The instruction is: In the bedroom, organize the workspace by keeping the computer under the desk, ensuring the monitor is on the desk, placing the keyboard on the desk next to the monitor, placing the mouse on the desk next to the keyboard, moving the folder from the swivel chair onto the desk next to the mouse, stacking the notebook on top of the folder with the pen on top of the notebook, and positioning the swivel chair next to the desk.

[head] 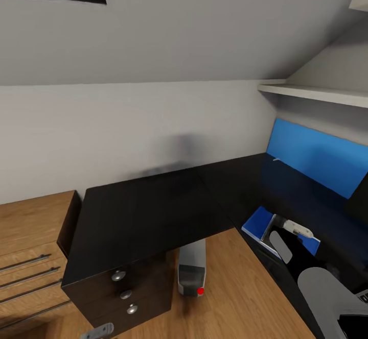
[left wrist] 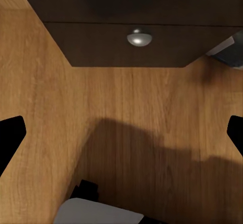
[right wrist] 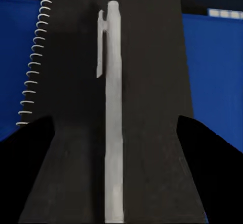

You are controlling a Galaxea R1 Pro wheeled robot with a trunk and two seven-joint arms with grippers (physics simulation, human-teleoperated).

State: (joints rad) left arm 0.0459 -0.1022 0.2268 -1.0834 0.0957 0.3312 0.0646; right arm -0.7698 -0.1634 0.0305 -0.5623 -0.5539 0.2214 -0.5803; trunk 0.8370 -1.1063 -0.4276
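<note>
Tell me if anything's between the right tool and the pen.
Nothing visible. In the right wrist view the pen lies on the notebook, over the blue folder, with both fingers of the right tool spread either side.

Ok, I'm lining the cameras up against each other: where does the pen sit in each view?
Head view: the pen is at lower right, on the stack over the blue folder.
Right wrist view: the pen runs down the middle, lying on the black notebook.
Left wrist view: this shows the wooden floor and the drawer knobs.
Shared landmark: the folder, blue in the head and right wrist views.
</note>
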